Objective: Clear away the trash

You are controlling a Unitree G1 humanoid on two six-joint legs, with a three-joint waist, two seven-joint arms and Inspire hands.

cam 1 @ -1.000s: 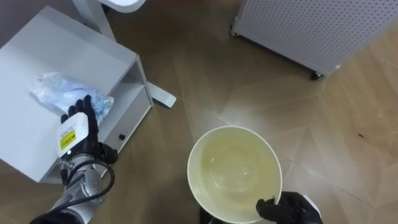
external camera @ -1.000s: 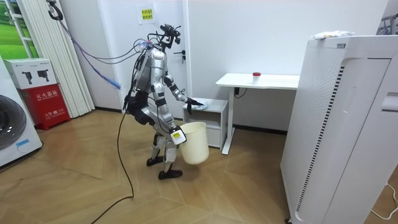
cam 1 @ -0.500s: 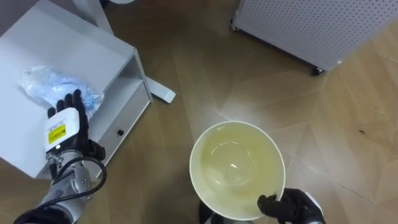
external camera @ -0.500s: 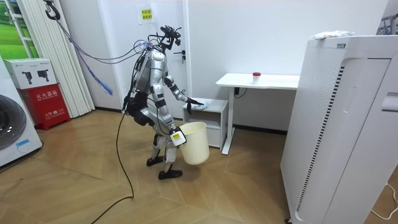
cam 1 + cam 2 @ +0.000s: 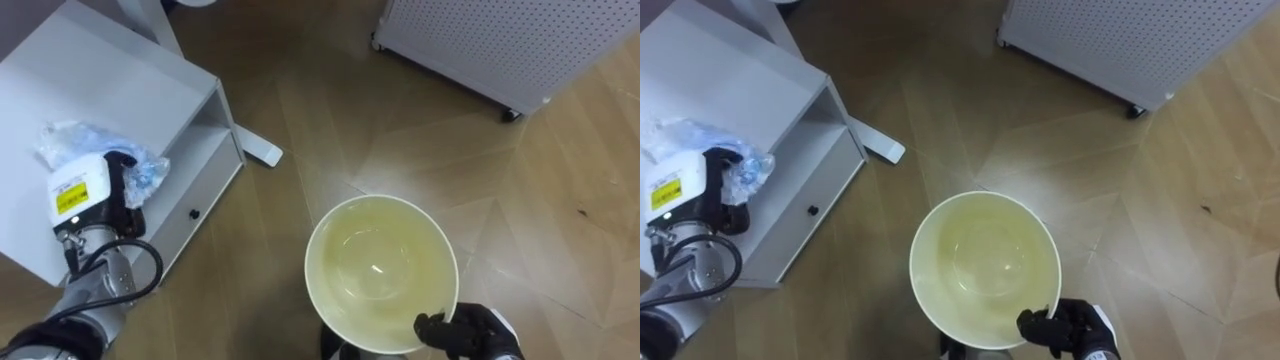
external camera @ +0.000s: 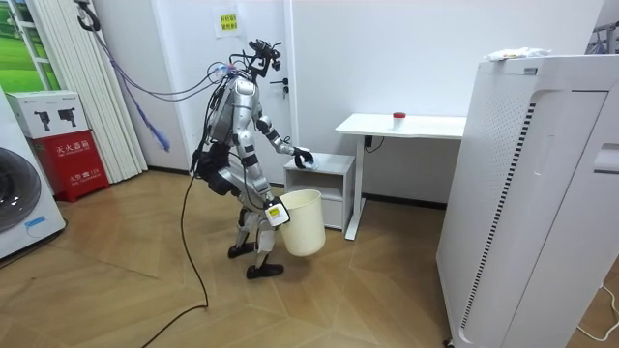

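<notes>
Left hand [image 5: 80,192] seems curled on the plastic bag [image 5: 62,140] atop the cabinet [image 5: 130,80]; right hand [image 5: 467,334] grips the bucket [image 5: 345,235].

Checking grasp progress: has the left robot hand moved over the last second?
Yes. The left robot hand has shifted leftward across the white cabinet top and curled onto the plastic garbage.

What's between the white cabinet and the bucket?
Only bare wood floor, in the left eye view; the cabinet and bucket stand apart. A white desk foot lies farther up.
</notes>
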